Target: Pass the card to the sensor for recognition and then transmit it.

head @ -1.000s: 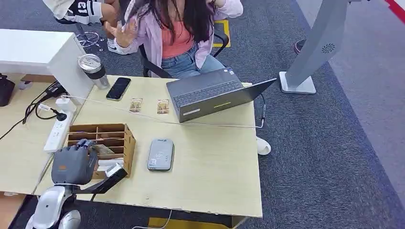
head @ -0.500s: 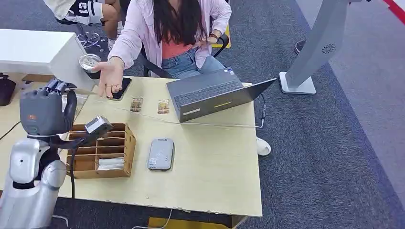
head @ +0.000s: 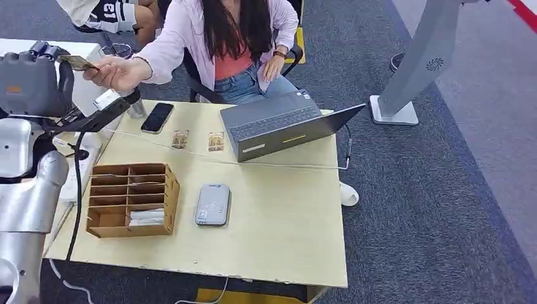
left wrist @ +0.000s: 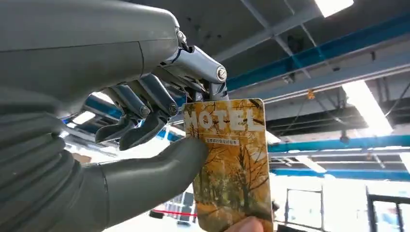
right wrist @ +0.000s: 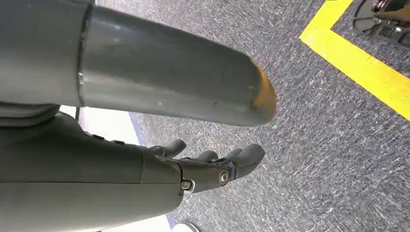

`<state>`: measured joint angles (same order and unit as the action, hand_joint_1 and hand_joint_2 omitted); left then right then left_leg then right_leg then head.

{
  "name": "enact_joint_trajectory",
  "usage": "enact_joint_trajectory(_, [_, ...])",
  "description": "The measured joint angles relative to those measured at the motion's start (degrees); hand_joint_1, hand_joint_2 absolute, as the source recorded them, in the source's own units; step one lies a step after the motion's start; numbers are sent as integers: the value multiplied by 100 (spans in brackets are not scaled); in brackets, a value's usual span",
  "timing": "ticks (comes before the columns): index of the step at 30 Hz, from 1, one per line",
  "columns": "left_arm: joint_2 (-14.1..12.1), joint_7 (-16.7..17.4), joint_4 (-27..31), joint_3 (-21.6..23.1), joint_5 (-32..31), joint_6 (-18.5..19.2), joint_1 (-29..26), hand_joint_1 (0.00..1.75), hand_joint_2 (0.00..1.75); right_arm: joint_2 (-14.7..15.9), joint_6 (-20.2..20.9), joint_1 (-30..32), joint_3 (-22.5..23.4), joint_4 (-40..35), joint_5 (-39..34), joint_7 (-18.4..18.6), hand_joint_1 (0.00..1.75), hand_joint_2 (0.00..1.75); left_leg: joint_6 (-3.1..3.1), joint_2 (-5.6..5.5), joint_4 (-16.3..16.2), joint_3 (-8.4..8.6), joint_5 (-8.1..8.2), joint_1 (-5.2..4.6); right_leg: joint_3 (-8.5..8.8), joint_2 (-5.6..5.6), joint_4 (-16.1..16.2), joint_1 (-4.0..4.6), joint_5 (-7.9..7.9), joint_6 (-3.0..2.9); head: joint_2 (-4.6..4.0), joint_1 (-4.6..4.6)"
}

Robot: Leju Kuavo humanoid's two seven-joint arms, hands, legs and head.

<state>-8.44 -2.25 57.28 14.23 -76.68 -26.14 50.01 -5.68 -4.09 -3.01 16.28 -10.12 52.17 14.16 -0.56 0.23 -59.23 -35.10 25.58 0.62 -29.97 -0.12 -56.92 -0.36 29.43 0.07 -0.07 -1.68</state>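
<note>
While the grey sensor (head: 213,204) lies on the table (head: 285,215) beside the wooden card rack (head: 132,199), the card (left wrist: 231,162) is already raised well away from it, so the task looks to be in its last stage, the handover. The left hand (head: 35,82) is lifted high toward the seated person, pinching the card between thumb and fingers (left wrist: 145,104); the person's hand (head: 114,73) touches the card's far edge. Release remains. The right hand (right wrist: 212,166) hangs over the carpet, fingers loosely apart, holding nothing.
</note>
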Motion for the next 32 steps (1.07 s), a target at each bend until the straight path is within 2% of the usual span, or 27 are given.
enact_joint_trajectory(6, [2,15,-712,-11,0,-236,114,175,175,0,0,2,0,0,44,0,0,0,0,-1,0,-1,-1,0,0,0,-1,0,0,0,0,-4])
enact_joint_trajectory(13, [11,15,-1031,-22,11,-267,114,175,175,0,0,2,0,0,48,4,0,0,0,10,0,-11,0,-1,-15,11,-1,0,-1,-1,0,-2])
enact_joint_trajectory(14, [11,13,-1053,-22,17,-267,113,0,175,0,0,1,0,0,48,4,0,0,0,10,-1,-14,0,-1,-18,11,0,0,-1,-1,0,-2])
enact_joint_trajectory(20, [11,26,-1090,-116,105,-387,109,0,175,0,0,0,0,0,83,20,0,0,0,6,1,-20,1,0,-23,7,0,0,0,-1,0,-2])
enact_joint_trajectory(25, [15,-276,-1005,-258,521,-689,-102,0,175,0,22,2,9,0,149,59,0,0,1,7,3,-18,-1,0,-22,8,-2,0,0,-1,0,-2])
enact_joint_trajectory(28, [57,-538,-613,-400,1004,-741,-471,0,175,0,28,5,28,0,203,74,0,0,1,7,3,-18,-1,-1,-21,8,-2,0,-1,-2,0,-2])
enact_joint_trajectory(32, [70,-819,190,-592,1597,-732,-1087,0,175,4,-37,11,65,0,258,109,0,0,0,8,3,-19,0,-3,-21,9,0,0,-1,-1,0,-2])
